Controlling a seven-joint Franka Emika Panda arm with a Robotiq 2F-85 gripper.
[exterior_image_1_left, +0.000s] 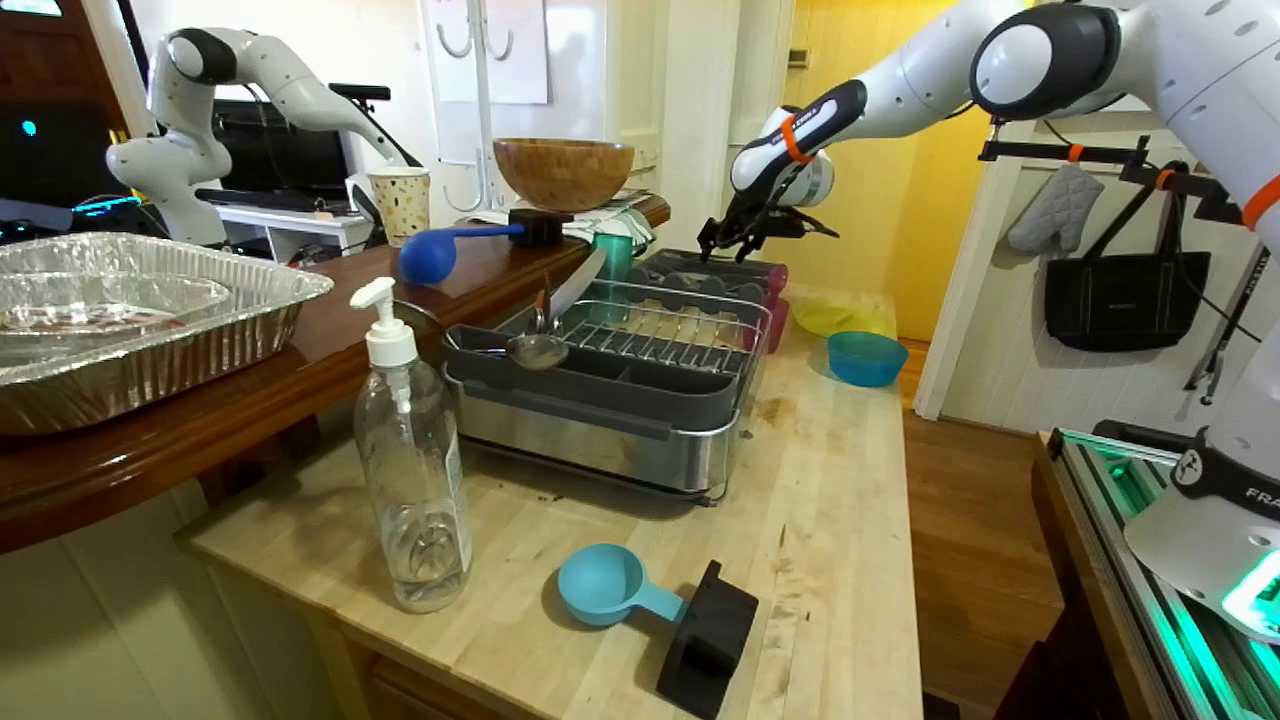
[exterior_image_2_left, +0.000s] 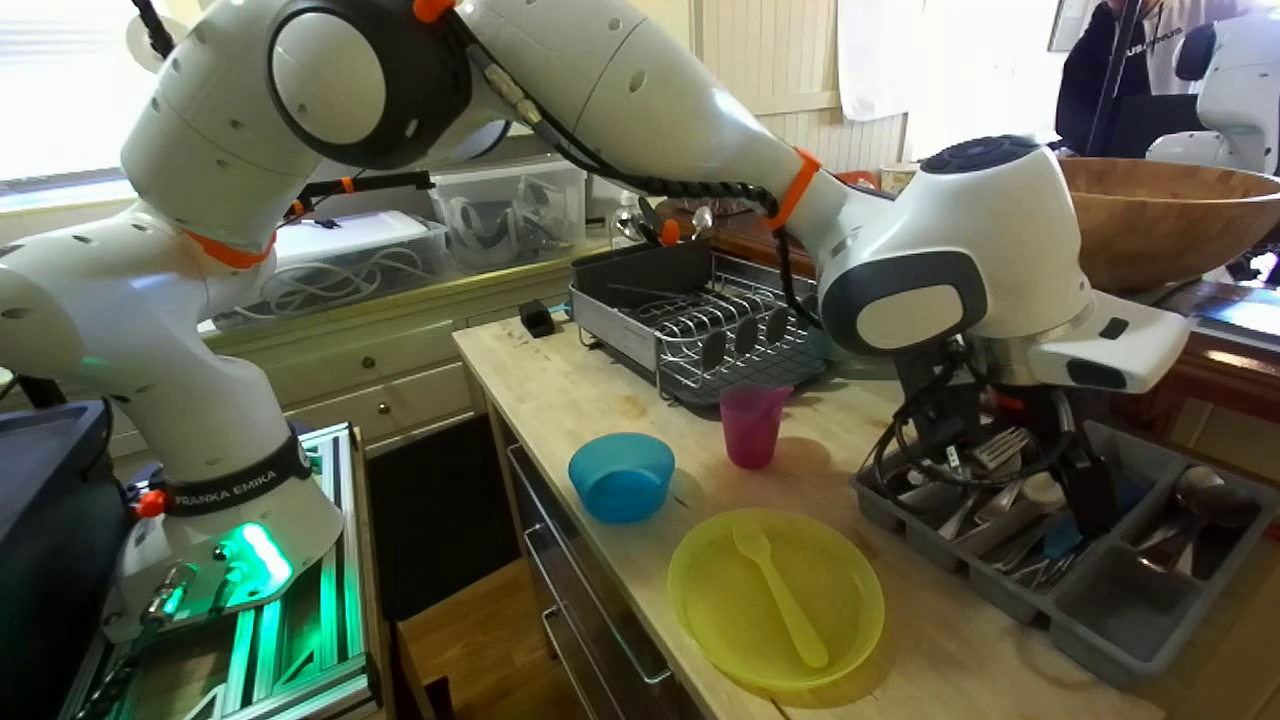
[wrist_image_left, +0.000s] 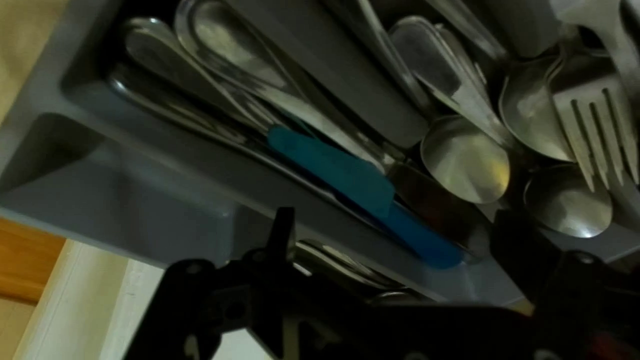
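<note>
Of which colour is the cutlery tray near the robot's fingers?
The cutlery tray is grey, best seen in an exterior view.

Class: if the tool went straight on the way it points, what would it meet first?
Probably the blue-and-teal utensil in the gray tray: in the wrist view it appears between the fingertips of the open tool. Depth is unclear, so the tray's divider might be touched first.

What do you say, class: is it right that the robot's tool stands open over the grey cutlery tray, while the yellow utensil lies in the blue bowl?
Not quite: the yellow utensil is not in the blue bowl; it lies on the yellow plate, as seen in an exterior view. The tool does stand open over the grey cutlery tray.
</note>
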